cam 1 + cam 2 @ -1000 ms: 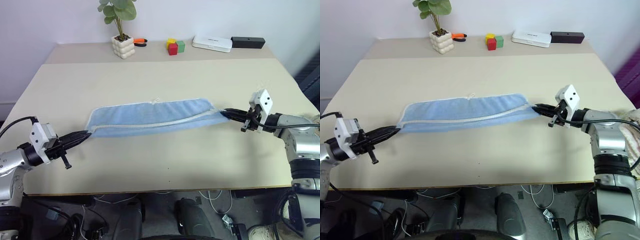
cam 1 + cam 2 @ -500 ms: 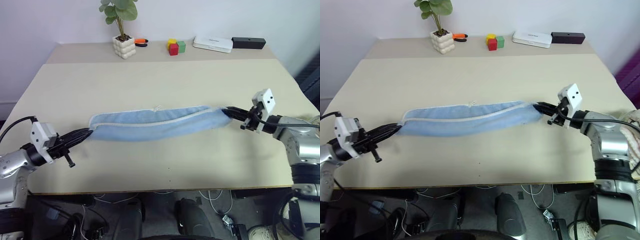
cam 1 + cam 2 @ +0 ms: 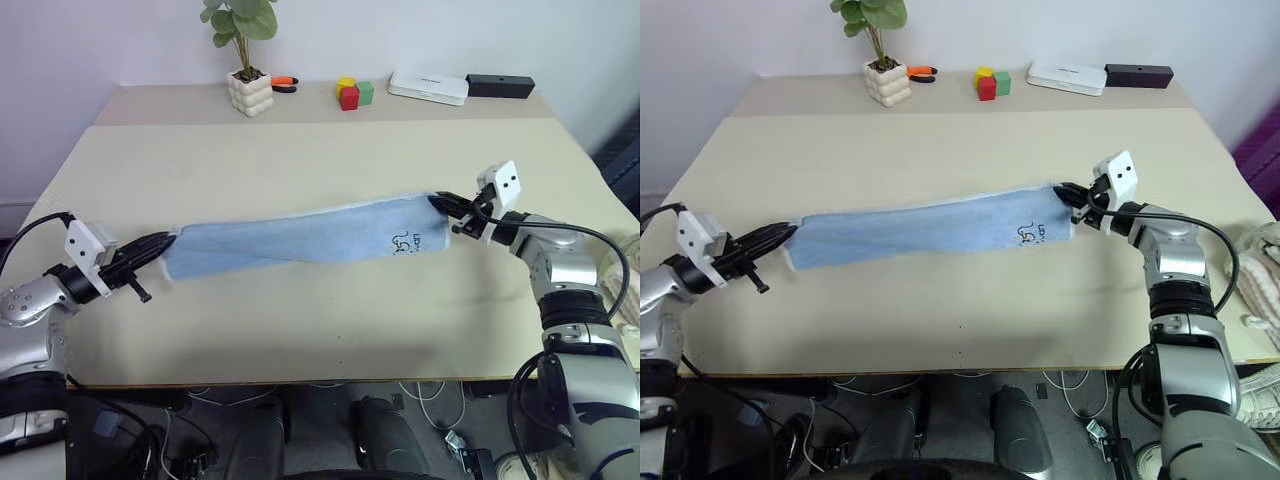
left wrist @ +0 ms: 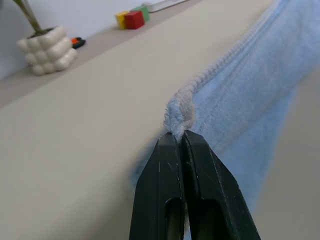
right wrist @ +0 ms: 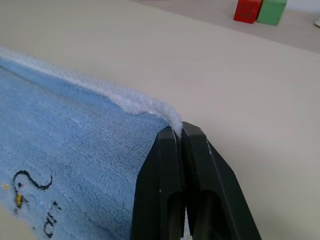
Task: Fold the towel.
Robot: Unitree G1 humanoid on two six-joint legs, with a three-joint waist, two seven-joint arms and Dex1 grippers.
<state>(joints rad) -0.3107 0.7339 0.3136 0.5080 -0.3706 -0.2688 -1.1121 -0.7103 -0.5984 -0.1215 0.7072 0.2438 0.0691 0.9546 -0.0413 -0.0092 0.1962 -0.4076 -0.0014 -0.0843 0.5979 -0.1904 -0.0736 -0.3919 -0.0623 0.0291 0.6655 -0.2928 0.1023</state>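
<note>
The left gripper (image 3: 172, 238) sits at about 8 o'clock over the near part of the beige worktop (image 3: 320, 320), its two black fingers (image 4: 172, 175) pressed together and pinching the whitish stitched corner of the towel (image 3: 300, 237). The light blue towel stretches in a long band from that corner across the middle of the worktop toward 3 o'clock, rising a little along the way, and it seems to hang clear of the surface between the two grips, though whether its lower edge brushes the worktop is hard to tell. A small dark printed mark (image 3: 403, 241) with lettering shows on the cloth close to its right end. There the right gripper (image 3: 436, 202) has its fingers (image 5: 172, 175) closed tight on the towel's upper corner, right at the whitish edging. Farther back, along the far strip of the worktop, a green plant in a knobbly white pot (image 3: 247, 92) stands at about 11 o'clock with a small orange and black object (image 3: 283, 82) just beside it. At 12 o'clock are the coloured blocks (image 3: 351, 93), yellow, red and green, touching one another. Toward 1 o'clock lies a flat white box (image 3: 428, 87), and a black bar-shaped box (image 3: 499, 85) lies just beside it.
</note>
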